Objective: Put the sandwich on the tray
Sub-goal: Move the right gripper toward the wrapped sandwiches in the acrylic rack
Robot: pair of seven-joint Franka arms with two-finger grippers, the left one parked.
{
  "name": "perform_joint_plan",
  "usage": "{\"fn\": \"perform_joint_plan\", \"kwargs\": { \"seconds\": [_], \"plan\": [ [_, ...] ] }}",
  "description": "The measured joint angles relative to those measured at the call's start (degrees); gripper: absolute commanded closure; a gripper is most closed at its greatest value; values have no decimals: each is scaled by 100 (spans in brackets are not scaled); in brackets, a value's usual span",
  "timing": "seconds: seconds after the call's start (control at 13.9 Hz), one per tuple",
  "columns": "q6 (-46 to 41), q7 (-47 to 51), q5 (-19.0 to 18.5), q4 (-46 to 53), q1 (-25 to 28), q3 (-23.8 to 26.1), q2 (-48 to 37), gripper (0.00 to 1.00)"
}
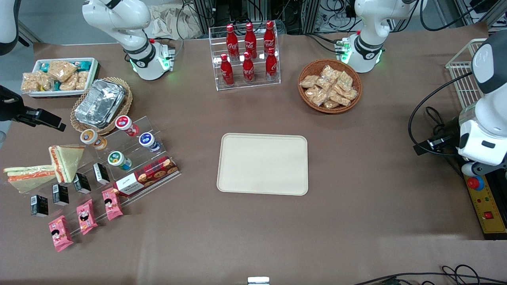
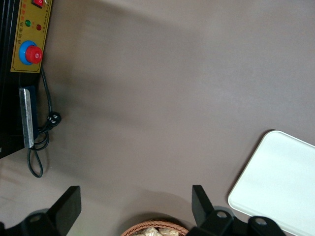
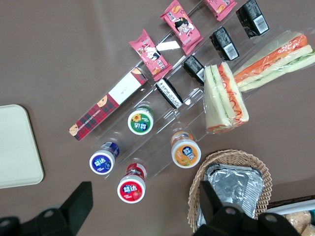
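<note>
The pincer (image 3: 143,191) hangs spread and empty above the worktop (image 1: 356,166), over four yogurt cups (image 3: 140,121). The sandwich (image 3: 275,56) lies flat, nearer the front camera than the pincer, with a second wedge (image 3: 224,98) just beside it. Four black cartons (image 3: 224,43) and three pink packets (image 3: 181,25) lie nearby. The bare tray (image 1: 263,163) sits well apart.

Even, bright overhead light; soft shadows fall on the brown table (image 1: 356,178), and the crinkled silver foil containers (image 1: 100,103) show glare.
</note>
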Motion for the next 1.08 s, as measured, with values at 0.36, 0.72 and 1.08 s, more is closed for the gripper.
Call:
{"fn": "perform_joint_plan", "kwargs": {
  "seconds": [0.36,0.72,1.08],
  "plan": [
    [2,36,5,0,8,16,11,4],
    [91,645,5,4,11,32,86,4],
    [109,1388,4,109,-35,-40,83,4]
  ]
}}
